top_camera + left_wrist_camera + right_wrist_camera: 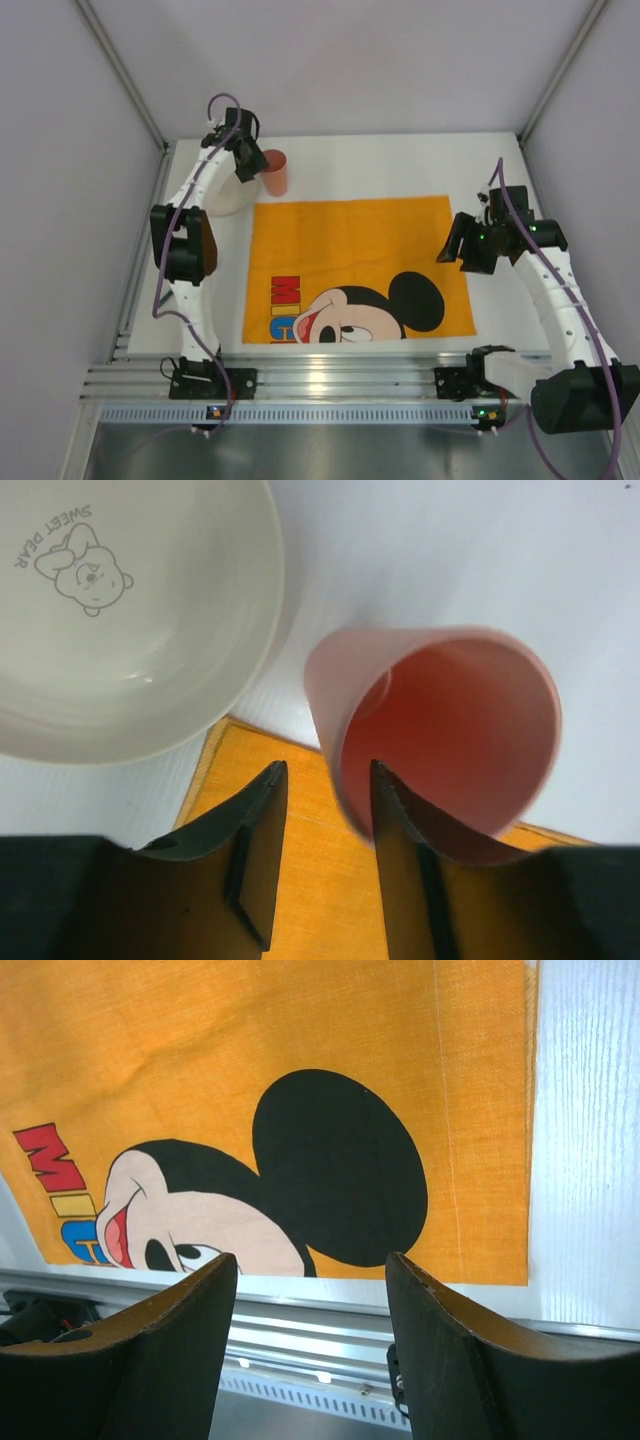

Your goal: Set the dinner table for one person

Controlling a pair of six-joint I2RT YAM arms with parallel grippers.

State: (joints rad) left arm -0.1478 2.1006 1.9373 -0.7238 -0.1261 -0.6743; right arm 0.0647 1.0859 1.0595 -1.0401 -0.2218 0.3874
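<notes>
The white dinner table (400, 160) carries an orange Mickey Mouse mat (350, 240) in its middle. A pink cup (276, 172) stands upright at the mat's far left corner, beside a white bowl (228, 195). My left gripper (250, 165) is at the cup. In the left wrist view its jaws (328, 770) straddle the near wall of the cup (450, 730): one finger inside the rim, the other outside with a gap, so it is open. The bowl (120, 630) lies to the left. My right gripper (455, 250) hovers open and empty over the mat's right edge (310, 1265).
The ridged silver rail (330, 380) runs along the table's near edge, with both arm bases on it; it also shows in the right wrist view (300, 1330). Grey walls enclose the table on three sides. Bare white tabletop (590, 1160) lies right of the mat (250, 1030).
</notes>
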